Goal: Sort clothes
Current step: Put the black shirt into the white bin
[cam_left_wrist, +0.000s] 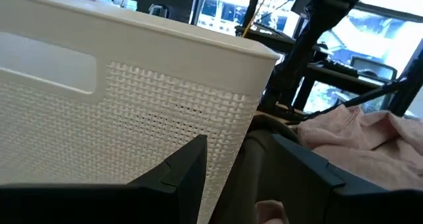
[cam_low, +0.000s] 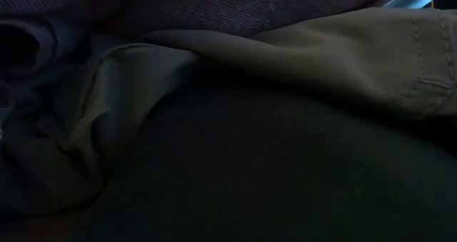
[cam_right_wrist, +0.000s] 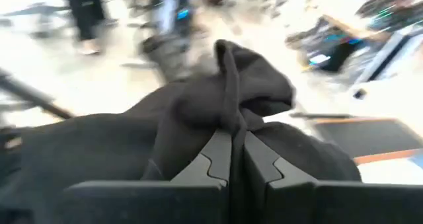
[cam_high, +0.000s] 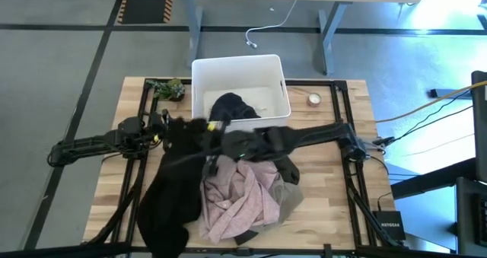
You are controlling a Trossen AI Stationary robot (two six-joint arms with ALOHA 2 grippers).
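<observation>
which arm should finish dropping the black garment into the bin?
Right. The right gripper is shut on the black garment, lifting it beside the white bin, which already holds one dark garment. The left gripper is open and holds nothing, facing the bin wall.

Matt plastic mesh bin [cam_left_wrist: 165, 118], soft cloth clothes [cam_high: 243, 197].
</observation>
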